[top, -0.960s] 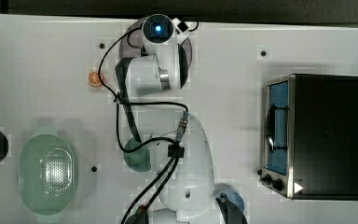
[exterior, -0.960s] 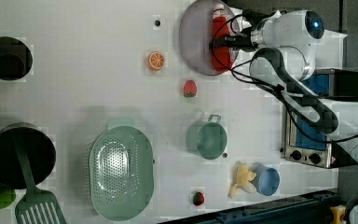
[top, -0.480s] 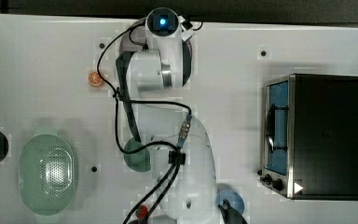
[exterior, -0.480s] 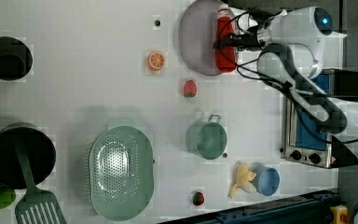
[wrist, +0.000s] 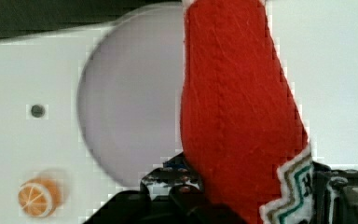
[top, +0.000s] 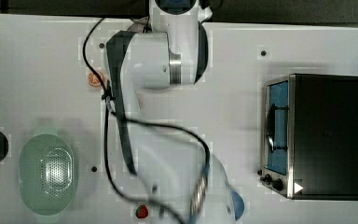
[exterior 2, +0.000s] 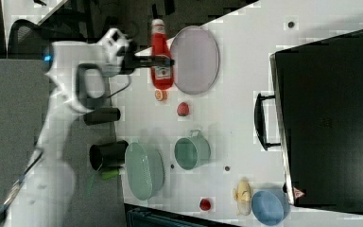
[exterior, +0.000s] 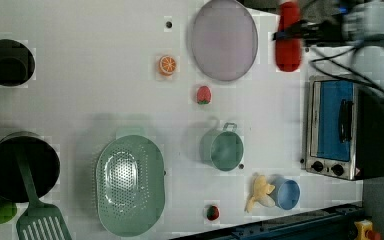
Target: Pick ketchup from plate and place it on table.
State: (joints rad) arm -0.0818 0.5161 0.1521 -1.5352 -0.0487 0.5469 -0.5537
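My gripper (exterior 2: pixel 158 60) is shut on the ketchup (exterior 2: pixel 161 53), a red bottle with a white cap and a label. In the left view the ketchup (exterior: pixel 287 39) hangs just past the right rim of the lilac plate (exterior: pixel 223 40), which lies bare on the white table (exterior: pixel 105 75). The right view has the bottle over the left rim of the plate (exterior 2: pixel 196 59). In the wrist view the red ketchup (wrist: pixel 237 116) stands between my dark fingers (wrist: pixel 179 184), with the plate (wrist: pixel 130 116) behind it. In the top view my arm hides both.
An orange slice (exterior: pixel 167 65) and a strawberry (exterior: pixel 204 94) lie near the plate. A toaster oven (exterior: pixel 337 127) stands at the left view's right, close below the bottle. Further off are a green pot (exterior: pixel 222 148), a colander (exterior: pixel 129 185) and a blue bowl (exterior: pixel 286 194).
The arm has carried the ketchup off the plate toward the left view's right and lifted it. In the top view the arm now looms much larger.
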